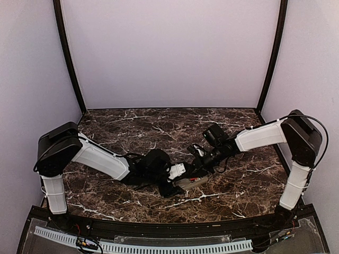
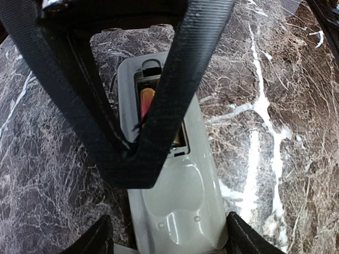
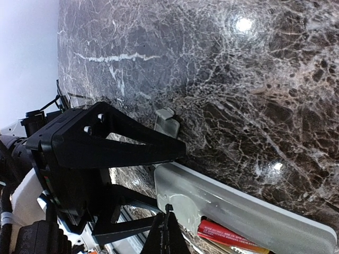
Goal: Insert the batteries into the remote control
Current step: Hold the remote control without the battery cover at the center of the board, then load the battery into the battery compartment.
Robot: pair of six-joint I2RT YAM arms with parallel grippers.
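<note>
**Fig.** A slim grey-backed plastic remote control (image 2: 177, 196) is laid back-up on the dark veined marble table (image 2: 275, 106), its long axis running straight away from the left gripper (image 2: 168, 235). That gripper's fingers are spread, one at each side of the remote's near end; contact cannot be told. A small red cylindrical battery (image 2: 146, 100) is seen lying lengthwise in the open recess in the far half. The right gripper (image 2: 139, 161), pressed together with nothing between its fingers, is pointed at the recess's near end, beside the cell. The right arm is judged the nearer for seating the cell, and any push is best directed along the recess.
</note>
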